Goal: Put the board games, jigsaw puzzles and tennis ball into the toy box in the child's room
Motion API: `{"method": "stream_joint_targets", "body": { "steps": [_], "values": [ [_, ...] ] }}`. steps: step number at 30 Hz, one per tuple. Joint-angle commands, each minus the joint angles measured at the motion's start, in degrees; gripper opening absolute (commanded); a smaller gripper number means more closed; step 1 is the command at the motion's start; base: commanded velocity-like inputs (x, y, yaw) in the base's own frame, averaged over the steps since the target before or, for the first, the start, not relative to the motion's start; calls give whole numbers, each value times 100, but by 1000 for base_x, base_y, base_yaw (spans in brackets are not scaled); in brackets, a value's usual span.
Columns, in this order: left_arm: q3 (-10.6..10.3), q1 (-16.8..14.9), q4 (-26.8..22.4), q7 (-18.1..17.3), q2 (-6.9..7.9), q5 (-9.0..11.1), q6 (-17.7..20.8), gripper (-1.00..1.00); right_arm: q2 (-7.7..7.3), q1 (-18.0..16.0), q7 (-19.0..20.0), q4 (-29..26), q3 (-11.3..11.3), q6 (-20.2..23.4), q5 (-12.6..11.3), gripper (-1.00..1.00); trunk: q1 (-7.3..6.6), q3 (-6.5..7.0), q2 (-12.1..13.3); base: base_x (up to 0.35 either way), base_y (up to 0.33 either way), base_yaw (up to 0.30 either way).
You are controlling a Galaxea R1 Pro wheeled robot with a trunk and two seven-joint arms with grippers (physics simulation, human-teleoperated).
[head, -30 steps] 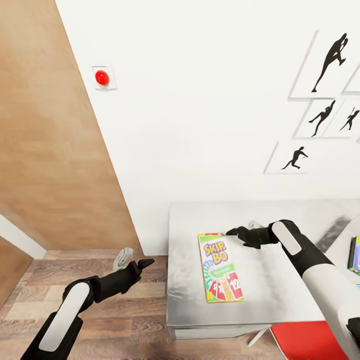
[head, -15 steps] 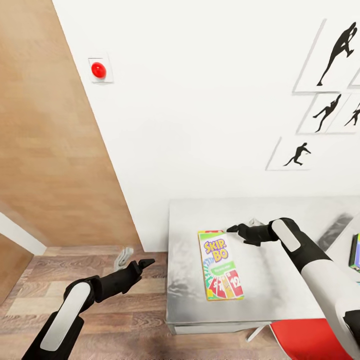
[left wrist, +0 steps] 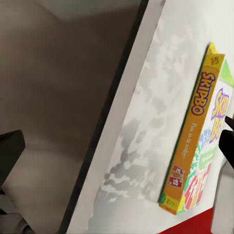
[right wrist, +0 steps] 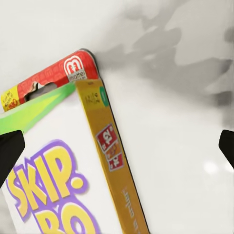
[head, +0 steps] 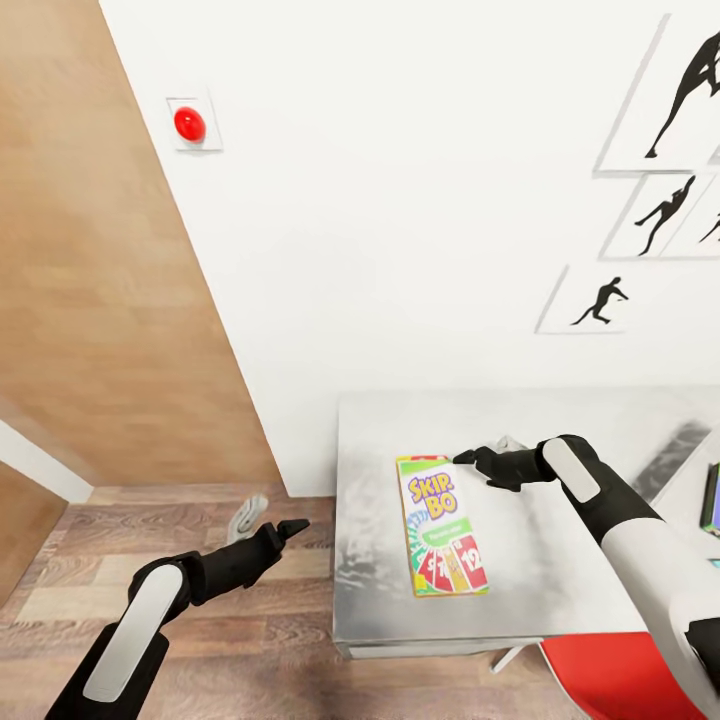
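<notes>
At three o'clock in the head view a stack of boxes (head: 712, 498) is cut by the frame, too little showing to tell what they are, and the red seat (head: 615, 682) at five o'clock runs off the edge. The right wrist view crops the Skip-Bo box (right wrist: 63, 161) toward six o'clock, with one dark fingertip (right wrist: 9, 151) at nine o'clock and the other at three. The left wrist view loses the box's face at three o'clock behind a dark finger (left wrist: 228, 146)

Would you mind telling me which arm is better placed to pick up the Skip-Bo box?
The right. Its gripper hovers open over the table beside the Skip-Bo box, while the left gripper hangs over the floor, off the table's edge.
</notes>
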Motion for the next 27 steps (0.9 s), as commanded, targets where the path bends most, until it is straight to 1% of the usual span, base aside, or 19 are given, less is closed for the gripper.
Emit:
{"method": "stream_joint_targets", "body": {
  "steps": [1,17,27],
  "values": [
    [-7,-4,-7,57,4,61,4,100,-7,-5,-1,-4,23,10,-8,100,3,-20,-11,0,0,0],
    [-2,-5,-7,52,4,17,4,100,-3,-1,0,-30,39,6,-11,100,3,-156,-11,0,0,0],
    [-1,-5,-12,51,4,14,4,100,1,7,0,-42,43,6,-12,100,3,-193,-11,0,0,2]
  ]
}}
